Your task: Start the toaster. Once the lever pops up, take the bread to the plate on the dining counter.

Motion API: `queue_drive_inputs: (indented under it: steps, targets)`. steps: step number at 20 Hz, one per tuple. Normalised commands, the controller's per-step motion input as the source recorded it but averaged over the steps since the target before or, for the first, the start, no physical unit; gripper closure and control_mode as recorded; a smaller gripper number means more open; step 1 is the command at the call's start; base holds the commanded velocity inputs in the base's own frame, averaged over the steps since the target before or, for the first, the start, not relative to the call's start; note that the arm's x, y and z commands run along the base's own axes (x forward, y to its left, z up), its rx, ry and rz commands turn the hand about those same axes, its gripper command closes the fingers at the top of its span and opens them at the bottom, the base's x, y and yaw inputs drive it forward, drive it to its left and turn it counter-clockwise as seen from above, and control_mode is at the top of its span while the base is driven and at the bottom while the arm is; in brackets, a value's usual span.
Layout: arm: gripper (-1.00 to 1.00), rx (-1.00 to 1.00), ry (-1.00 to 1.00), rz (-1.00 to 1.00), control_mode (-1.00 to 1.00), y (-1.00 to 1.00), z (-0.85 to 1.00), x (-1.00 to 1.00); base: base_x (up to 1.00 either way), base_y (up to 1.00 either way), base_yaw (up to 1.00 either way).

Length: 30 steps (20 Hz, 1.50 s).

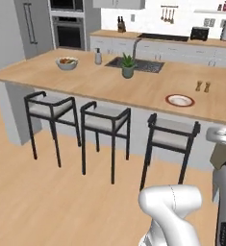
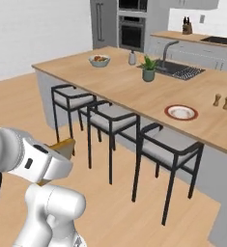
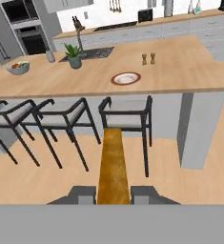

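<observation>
The claw (image 3: 113, 194) grips the bread (image 3: 113, 164) edge-on between its fingers, carried clear of the stools (image 3: 125, 119). The plate (image 3: 126, 78) waits on the tabletop (image 3: 180, 66) ahead to receive it.

Between the dark matt fingertips of the pincer (image 3: 113, 194) sits the bread (image 3: 113, 164), golden-brown with a rough, grainy toasted face. Ahead of it the dining counter (image 3: 180, 66) is smooth pale wood with a soft matt sheen. On that top, beyond the pincer, the plate (image 3: 126, 78) looks like glossy white glazed ware with a red rim. The chairs (image 3: 125, 116) nearest the pincer have matt black metal frames and grey cloth-like seats.
</observation>
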Motion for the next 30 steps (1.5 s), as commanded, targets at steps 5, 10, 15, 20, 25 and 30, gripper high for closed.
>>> queue_drive_inputs:
  steps: [5, 10, 15, 20, 25, 30]
  targets:
    - [1.00, 0.00, 0.00, 0.00, 1.00, 0.00, 0.00, 0.00, 1.00, 0.24, -0.55]
    - [1.00, 0.00, 0.00, 0.00, 1.00, 0.00, 0.00, 0.00, 1.00, 0.15, -0.52]
    - [1.00, 0.00, 0.00, 0.00, 1.00, 0.00, 0.00, 0.00, 1.00, 0.05, -0.22]
    - [1.00, 0.00, 0.00, 0.00, 1.00, 0.00, 0.00, 0.00, 1.00, 0.02, -0.12]
    - [1.00, 0.00, 0.00, 0.00, 1.00, 0.00, 0.00, 0.00, 1.00, 0.30, -0.17]
    - [1.00, 0.13, 0.00, 0.01, -1.00, 0.18, 0.00, 0.98, 0.00, 0.00, 0.00]
